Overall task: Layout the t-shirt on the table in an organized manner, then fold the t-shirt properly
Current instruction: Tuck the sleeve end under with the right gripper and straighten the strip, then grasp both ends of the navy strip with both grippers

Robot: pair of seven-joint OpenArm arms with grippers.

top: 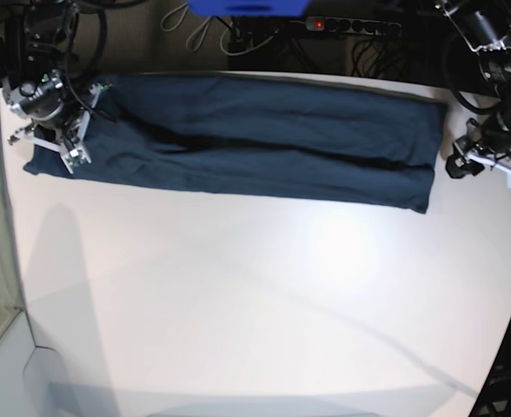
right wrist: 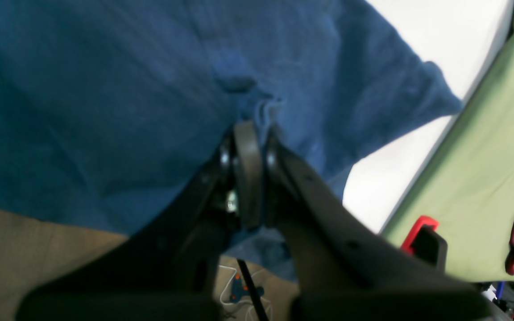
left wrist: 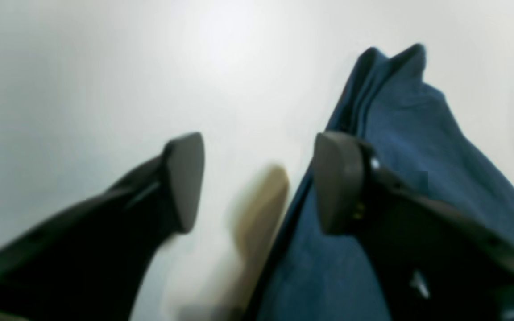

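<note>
Base view: right tool point(right wrist: 252, 129) pinches t-shirt point(top: 264, 143); left tool point(left wrist: 257, 178), blurred, seemingly gapes beside it.

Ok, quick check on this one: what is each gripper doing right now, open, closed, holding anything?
Left gripper: open, nothing between its jaws, beside the t-shirt.
Right gripper: shut on the t-shirt, pinching a fold of cloth.
</note>
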